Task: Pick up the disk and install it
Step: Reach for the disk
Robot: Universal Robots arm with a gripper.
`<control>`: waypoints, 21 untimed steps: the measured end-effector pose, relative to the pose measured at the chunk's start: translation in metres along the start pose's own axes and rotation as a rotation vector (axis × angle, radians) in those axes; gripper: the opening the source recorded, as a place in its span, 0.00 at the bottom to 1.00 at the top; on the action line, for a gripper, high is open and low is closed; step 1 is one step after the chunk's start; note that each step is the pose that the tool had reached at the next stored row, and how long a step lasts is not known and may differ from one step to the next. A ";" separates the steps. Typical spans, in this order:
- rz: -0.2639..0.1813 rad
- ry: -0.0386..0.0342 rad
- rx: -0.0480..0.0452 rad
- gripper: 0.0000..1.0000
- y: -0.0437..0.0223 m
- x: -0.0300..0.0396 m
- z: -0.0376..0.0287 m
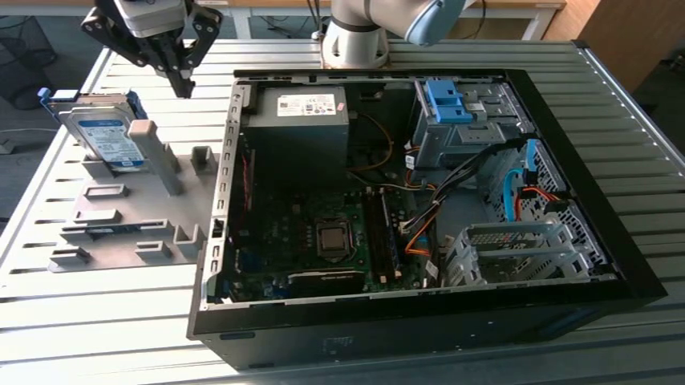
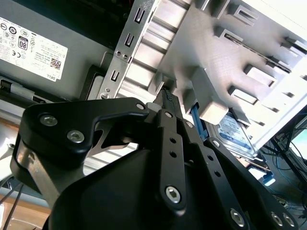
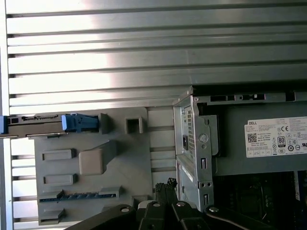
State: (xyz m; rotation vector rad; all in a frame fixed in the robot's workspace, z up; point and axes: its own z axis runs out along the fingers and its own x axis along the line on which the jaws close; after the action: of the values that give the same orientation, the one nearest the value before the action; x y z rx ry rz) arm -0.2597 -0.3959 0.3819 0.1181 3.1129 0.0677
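Observation:
The disk (image 1: 104, 135) is a silver-grey drive with a white-and-blue label and blue side rails. It leans on edge in a grey holder (image 1: 128, 220) at the exterior view's left. In the first wrist view the disk (image 3: 33, 123) appears edge-on, and in the second wrist view its label (image 2: 236, 132) peeks out behind a grey post. My gripper (image 1: 183, 83) hangs above the table between the disk and the open computer case (image 1: 428, 200), apart from both. Its black fingers (image 2: 165, 96) are pressed together with nothing between them; their tips (image 3: 168, 184) sit beside the case's corner.
Inside the case, a dark-grey power supply (image 1: 305, 108) with a white sticker sits near the gripper. A blue latch on a metal cage (image 1: 450, 104) stands further toward the exterior view's right. The holder has upright posts (image 1: 160, 156) and slots. Everything sits on a ribbed metal table (image 1: 107, 321).

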 end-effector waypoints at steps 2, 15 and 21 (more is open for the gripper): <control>0.000 0.0000 0.0000 0.11 0.0001 0.0007 0.0001; 0.000 0.0000 0.0000 0.11 0.0059 0.0071 0.0015; 0.000 0.0000 0.0000 0.11 0.0084 0.0144 0.0020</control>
State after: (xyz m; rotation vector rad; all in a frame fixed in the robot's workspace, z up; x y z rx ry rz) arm -0.2734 -0.3864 0.3799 0.1181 3.1129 0.0676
